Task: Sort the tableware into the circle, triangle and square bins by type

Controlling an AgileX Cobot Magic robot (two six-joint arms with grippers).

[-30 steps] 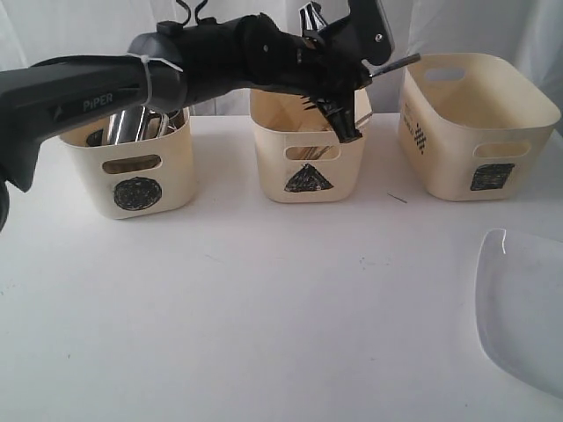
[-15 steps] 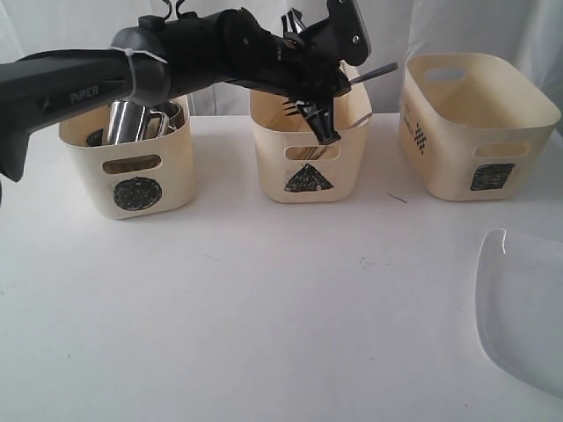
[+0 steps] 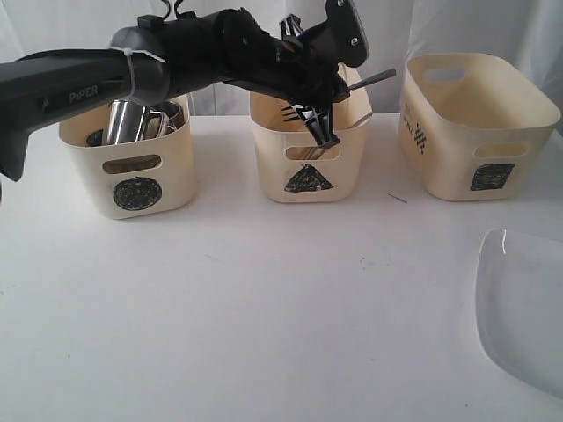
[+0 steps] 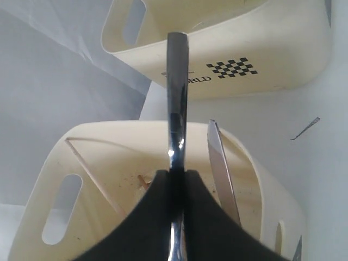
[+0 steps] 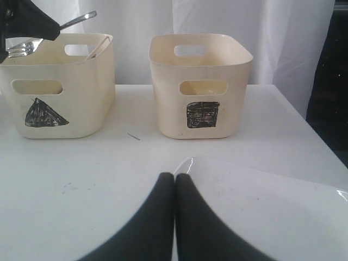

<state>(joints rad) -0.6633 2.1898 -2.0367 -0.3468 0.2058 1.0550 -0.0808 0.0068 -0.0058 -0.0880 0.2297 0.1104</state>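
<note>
The counter is mostly bare in front of the three bins, so you have plenty of open room there. The wide square bin stands at the right of the row, apart from its neighbour. The triangle bin is in the middle and the circle bin, with steel mugs in it, is at the left. The clear plate lies alone on the counter, well in front of the square bin and not yet sorted.

Your left hand reaches across over the mouth of the triangle bin, pinched tight on the fork. The fork's tines are over the bin and its handle juts out past the rim toward the square bin. A knife and a chopstick already lean inside.

You look to be at the drop for the fork. Next, tip the handle in over the opening, clear of the far rim and the leaning knife, then let the fingers part.

Your right hand is closed and empty, low over the counter just by the near edge of the plate, probably the next item
</note>
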